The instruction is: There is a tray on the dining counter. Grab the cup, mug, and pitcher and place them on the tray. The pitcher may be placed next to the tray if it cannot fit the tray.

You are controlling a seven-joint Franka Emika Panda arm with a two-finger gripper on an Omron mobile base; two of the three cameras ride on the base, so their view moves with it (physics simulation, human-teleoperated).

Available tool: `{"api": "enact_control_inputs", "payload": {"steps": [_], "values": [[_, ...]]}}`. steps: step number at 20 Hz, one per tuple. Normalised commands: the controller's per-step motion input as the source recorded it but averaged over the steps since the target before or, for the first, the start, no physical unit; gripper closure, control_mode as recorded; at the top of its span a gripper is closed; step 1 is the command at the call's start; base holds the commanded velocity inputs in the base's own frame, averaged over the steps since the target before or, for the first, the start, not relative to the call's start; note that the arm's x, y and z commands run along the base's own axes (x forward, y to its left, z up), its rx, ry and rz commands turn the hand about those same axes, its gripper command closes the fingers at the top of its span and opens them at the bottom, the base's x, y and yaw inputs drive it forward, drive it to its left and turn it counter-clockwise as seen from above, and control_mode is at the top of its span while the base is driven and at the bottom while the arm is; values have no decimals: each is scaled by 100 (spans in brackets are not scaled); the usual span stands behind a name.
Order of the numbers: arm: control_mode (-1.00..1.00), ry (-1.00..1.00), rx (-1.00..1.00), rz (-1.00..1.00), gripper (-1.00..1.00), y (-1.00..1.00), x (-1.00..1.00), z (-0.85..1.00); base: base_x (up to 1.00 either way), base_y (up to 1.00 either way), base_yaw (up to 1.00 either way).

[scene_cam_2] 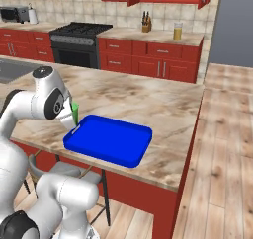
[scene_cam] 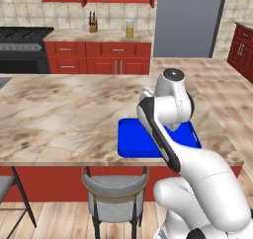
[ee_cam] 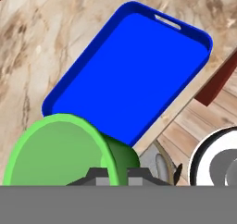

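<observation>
My gripper (ee_cam: 118, 180) is shut on the rim wall of the green cup (ee_cam: 55, 149), one finger inside and one outside. The cup hangs above the near left end of the bright blue tray (ee_cam: 134, 75). From the right base, a sliver of the cup (scene_cam_2: 75, 112) shows beside my forearm, over the tray (scene_cam_2: 111, 140) rim. The tray (scene_cam: 132, 140) lies bare on the dining counter (scene_cam: 59, 119), near its front edge. The pitcher (scene_cam: 129, 29) of orange-yellow liquid stands on the far wall counter, pitcher (scene_cam_2: 177, 31) beside the knife block. The mug is out of view.
A grey-seated stool (scene_cam: 114, 191) stands under the dining counter's front edge. A knife block (scene_cam: 93, 24) and a stove (scene_cam_2: 79, 43) line the back wall. A tall grey fridge (scene_cam: 188, 20) stands at the right. Wood floor runs past the counter's right end.
</observation>
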Motion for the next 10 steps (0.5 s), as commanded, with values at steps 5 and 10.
{"api": "enact_control_inputs", "payload": {"steps": [5, 10], "values": [[-100, 0, 0, 0, 100, 0, 41, -13, 0, 0, 0], [-100, 0, 0, 0, 100, 0, 43, -14, 0, 0, 0]]}}
